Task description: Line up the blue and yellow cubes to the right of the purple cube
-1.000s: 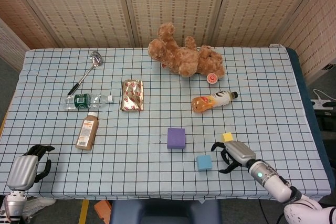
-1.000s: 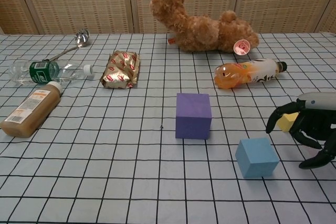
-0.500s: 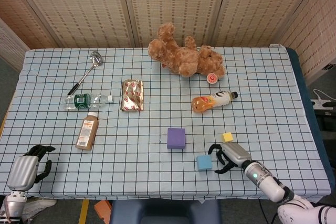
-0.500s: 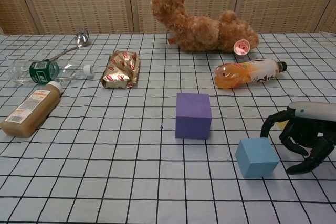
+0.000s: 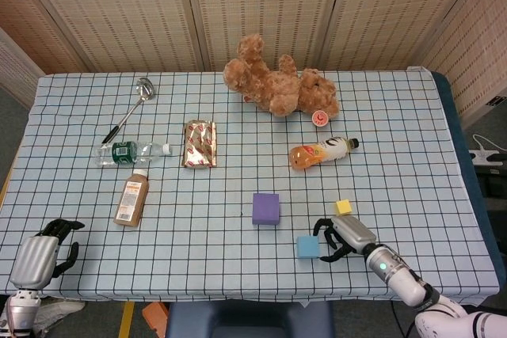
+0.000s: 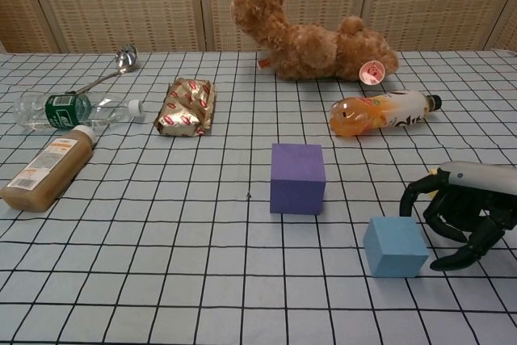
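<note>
Head view is showing the right hand sliding further toward the lower centre than a second ago, its empty fingers curled apart beside the blue cube, which is sitting below and right of the purple cube. The yellow cube is still lying clear above the hand. The left hand is still resting at the lower left, fingers loosely curled around nothing. Bottle labels are too small to read.

Each hand, right hand and left hand, has black fingers, silver-grey back; the right white forearm carries a green light.
</note>
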Controlling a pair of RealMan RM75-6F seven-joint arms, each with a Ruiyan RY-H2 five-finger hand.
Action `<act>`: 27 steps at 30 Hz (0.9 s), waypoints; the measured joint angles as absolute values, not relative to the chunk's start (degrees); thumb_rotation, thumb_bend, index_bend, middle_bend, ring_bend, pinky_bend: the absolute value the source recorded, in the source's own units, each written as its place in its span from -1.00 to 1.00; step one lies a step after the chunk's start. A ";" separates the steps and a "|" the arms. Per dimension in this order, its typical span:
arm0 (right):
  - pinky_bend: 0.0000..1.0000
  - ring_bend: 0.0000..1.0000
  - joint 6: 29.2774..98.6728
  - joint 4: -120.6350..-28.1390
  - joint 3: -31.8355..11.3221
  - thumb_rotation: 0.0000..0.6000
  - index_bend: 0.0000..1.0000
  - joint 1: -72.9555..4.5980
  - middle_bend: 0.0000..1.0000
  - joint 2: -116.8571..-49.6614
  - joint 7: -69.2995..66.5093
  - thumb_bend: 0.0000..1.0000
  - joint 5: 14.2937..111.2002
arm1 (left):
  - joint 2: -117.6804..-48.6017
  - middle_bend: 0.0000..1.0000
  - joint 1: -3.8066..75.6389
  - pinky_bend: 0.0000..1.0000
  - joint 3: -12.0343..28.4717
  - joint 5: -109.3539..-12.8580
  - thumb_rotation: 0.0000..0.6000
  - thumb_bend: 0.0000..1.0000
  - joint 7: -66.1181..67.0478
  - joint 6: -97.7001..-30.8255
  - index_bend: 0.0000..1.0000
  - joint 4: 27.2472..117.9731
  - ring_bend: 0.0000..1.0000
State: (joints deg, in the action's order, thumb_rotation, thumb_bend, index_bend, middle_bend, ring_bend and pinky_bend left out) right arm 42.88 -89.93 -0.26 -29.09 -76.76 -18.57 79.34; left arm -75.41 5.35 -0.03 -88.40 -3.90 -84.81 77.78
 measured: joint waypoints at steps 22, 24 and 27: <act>1.00 0.74 43.99 -88.12 1.31 1.00 -0.21 -29.27 0.56 -78.32 -23.04 -0.98 81.66 | -75.38 -0.28 5.52 0.03 -0.07 -88.24 1.00 0.08 -4.06 -84.27 -0.30 77.78 -0.53; 1.00 0.74 44.46 -87.86 1.36 1.00 -0.20 -29.16 0.56 -78.74 -23.46 -0.98 81.84 | -75.36 -0.28 5.51 0.03 -0.08 -88.27 1.00 0.08 -4.10 -84.29 -0.30 77.80 -0.53; 1.00 0.76 45.68 -87.33 1.41 1.00 -0.16 -28.76 0.57 -79.52 -23.52 -0.98 82.11 | -75.34 -0.28 5.49 0.03 -0.11 -88.34 1.00 0.08 -4.10 -84.37 -0.30 77.85 -0.53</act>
State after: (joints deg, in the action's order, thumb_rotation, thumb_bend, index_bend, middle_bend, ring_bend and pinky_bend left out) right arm 45.68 -87.33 1.41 -28.76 -79.52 -23.52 82.11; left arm -75.34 5.49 -0.11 -88.34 -4.10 -84.37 77.85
